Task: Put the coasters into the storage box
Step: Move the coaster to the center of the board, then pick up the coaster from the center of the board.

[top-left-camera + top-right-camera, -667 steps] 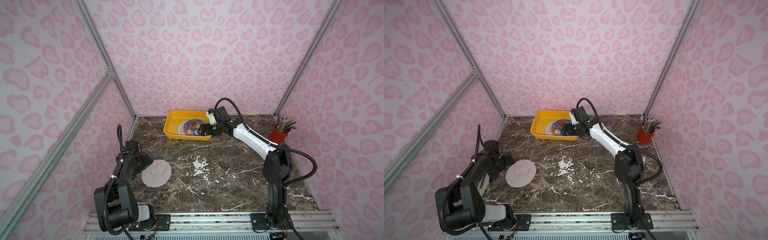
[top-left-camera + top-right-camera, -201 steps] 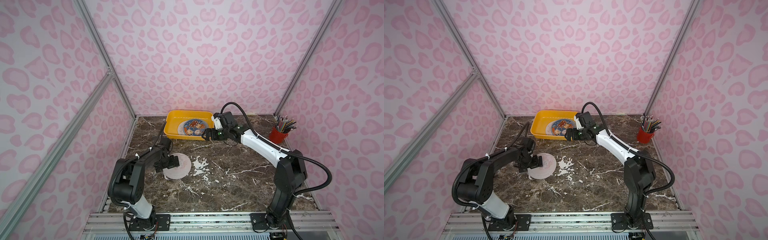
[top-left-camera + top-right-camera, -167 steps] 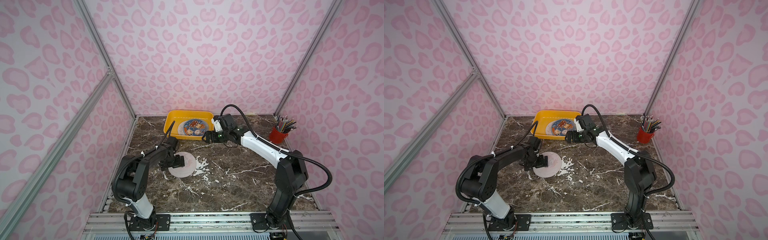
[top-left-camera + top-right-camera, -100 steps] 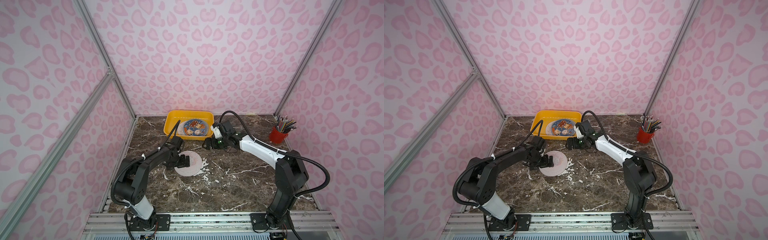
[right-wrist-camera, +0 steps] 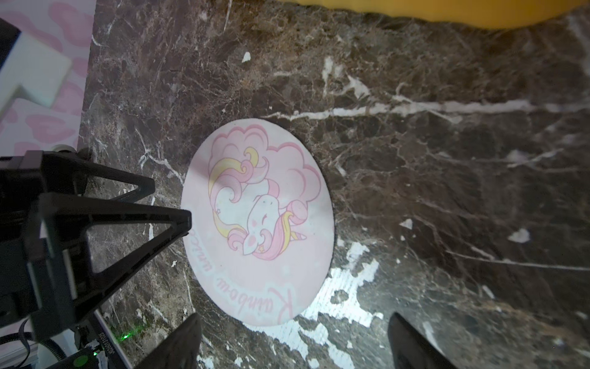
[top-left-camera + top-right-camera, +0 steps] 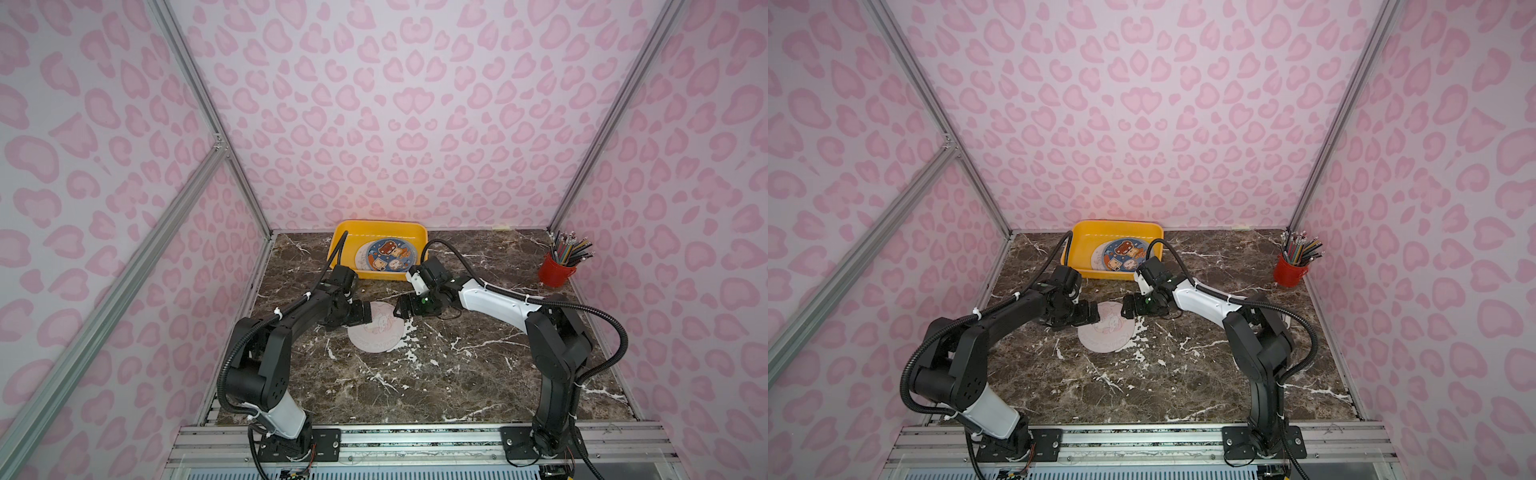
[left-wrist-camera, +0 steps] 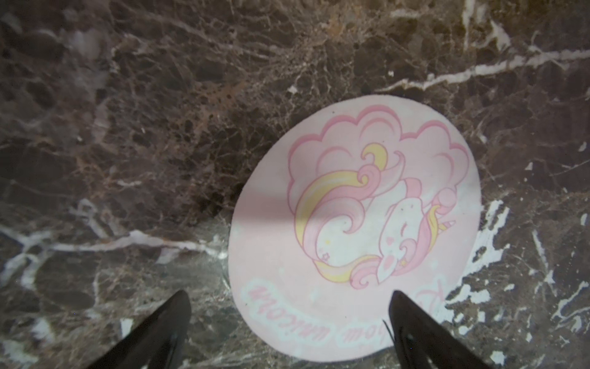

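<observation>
One pink unicorn coaster [image 6: 376, 331] lies flat on the bench [image 6: 457, 374] near the storage box [image 6: 382, 227], between my left and right jaws, both open. I judge it thin, light, stiff; take it at the rim.

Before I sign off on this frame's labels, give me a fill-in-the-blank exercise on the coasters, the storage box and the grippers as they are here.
1. The pink coaster lying on the marble table shows a cartoon ____.
2. The top coaster in the storage box has a dark ____ background.
3. The left gripper and right gripper both have their jaws ____, holding nothing.
4. The pencils stand in a ____ cup.

Missing words: unicorn; blue; open; red.
</observation>
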Motion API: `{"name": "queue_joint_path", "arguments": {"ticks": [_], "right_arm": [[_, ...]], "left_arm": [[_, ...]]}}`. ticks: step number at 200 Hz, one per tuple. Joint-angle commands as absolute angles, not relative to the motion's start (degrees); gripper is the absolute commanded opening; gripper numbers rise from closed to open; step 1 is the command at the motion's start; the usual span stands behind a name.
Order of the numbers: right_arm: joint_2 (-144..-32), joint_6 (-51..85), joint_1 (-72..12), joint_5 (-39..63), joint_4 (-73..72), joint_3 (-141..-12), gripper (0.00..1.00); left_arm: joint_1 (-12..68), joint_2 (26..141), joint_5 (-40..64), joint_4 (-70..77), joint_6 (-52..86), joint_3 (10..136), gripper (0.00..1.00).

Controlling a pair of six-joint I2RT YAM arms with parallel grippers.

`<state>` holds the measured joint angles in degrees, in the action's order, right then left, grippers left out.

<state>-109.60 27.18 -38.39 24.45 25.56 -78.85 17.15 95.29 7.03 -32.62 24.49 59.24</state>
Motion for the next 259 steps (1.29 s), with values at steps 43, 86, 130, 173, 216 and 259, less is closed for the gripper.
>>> {"name": "queue_joint_path", "arguments": {"ticks": [43, 86, 130, 173, 216, 259], "right_arm": [[-109.8, 28.1, -38.6, 24.2, 24.3, -76.1, 0.91], [-109.9, 28.3, -38.4, 23.8, 24.5, -76.0, 0.89], [-109.6, 28.7, -37.2, 22.0, 25.9, -75.0, 0.83], [-108.4, 28.9, -35.9, 20.5, 27.4, -72.2, 0.78], [-109.6, 29.6, -37.4, 20.4, 26.9, -71.4, 0.72], [-111.3, 30.4, -37.7, 19.6, 26.1, -72.3, 0.66]], "left_arm": [[16.8, 100.7, 11.5, -27.8, 23.4, 60.1, 1.0], [18.4, 101.5, 14.1, -27.4, 24.2, 59.2, 0.99], [22.7, 102.2, 15.6, -27.7, 25.7, 59.2, 0.98], [24.0, 99.3, 11.2, -30.2, 26.6, 59.1, 0.98], [24.0, 96.1, 5.6, -33.1, 25.8, 58.3, 0.94], [24.0, 96.3, 6.2, -30.6, 27.5, 55.4, 0.86]]}}
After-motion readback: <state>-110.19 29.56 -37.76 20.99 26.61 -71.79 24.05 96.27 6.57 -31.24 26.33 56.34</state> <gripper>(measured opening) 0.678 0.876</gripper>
